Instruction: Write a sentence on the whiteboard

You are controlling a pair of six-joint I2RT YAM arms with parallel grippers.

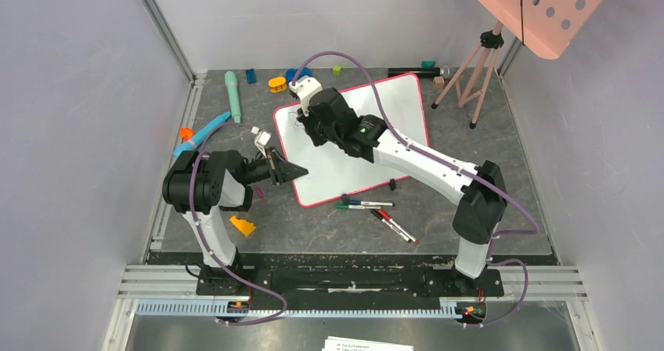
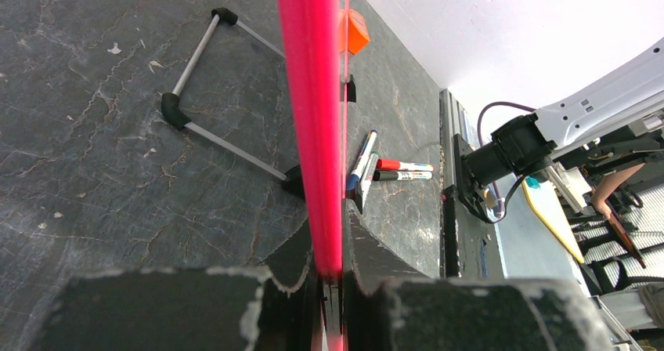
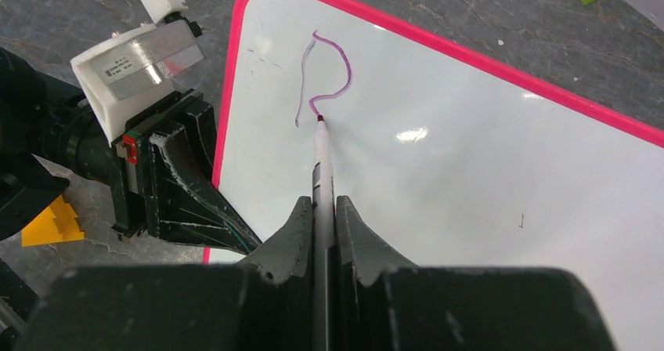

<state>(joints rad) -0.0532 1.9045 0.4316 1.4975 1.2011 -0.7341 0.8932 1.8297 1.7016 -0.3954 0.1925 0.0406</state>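
Top external — dark table [image 1: 313,226], grey walls [image 1: 78,92]; left jaws clamp whiteboard [image 1: 403,104]; right jaws, marker [image 3: 321,155].

Your left arm [image 1: 205,190] and right arm [image 1: 427,161] pair white links with black joints; a purple cable [image 1: 344,55] trails each, a green light [image 1: 362,129] glows on the right, and your black fingers [image 3: 356,237] are scuffed pale.

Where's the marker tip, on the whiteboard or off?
On, it seems: the marker tip sits at the end of the purple stroke on the whiteboard.
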